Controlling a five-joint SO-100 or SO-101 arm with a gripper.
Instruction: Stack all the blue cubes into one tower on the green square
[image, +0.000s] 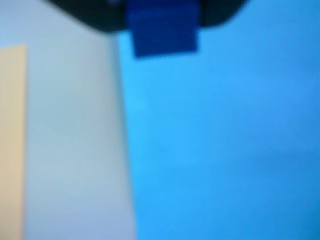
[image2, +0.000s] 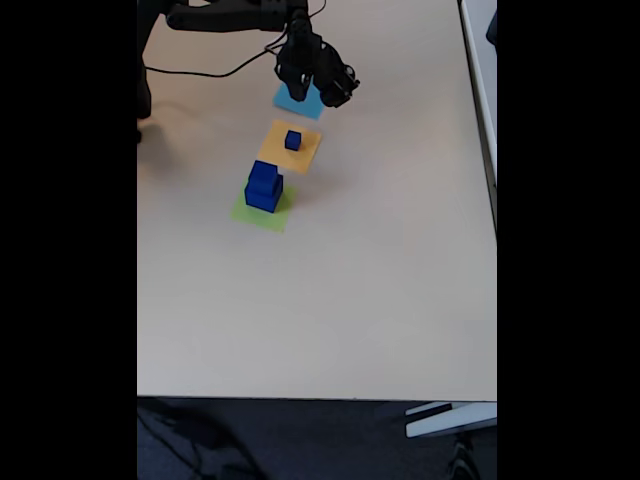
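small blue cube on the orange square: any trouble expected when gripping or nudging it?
The small cube looks rigid and glossy, so it could slip in a loose pinch. Flat faces mean it should slide, not roll. It seems light, and the orange-yellow square under it is loose paper that may shift if pushed. The gripper hangs over the light blue square.

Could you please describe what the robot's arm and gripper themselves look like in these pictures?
In the fixed view the arm is matte black throughout, built of slim jointed segments, ending in a black two-finger gripper. A thin black cable trails across the beige table. No markings are discernible.
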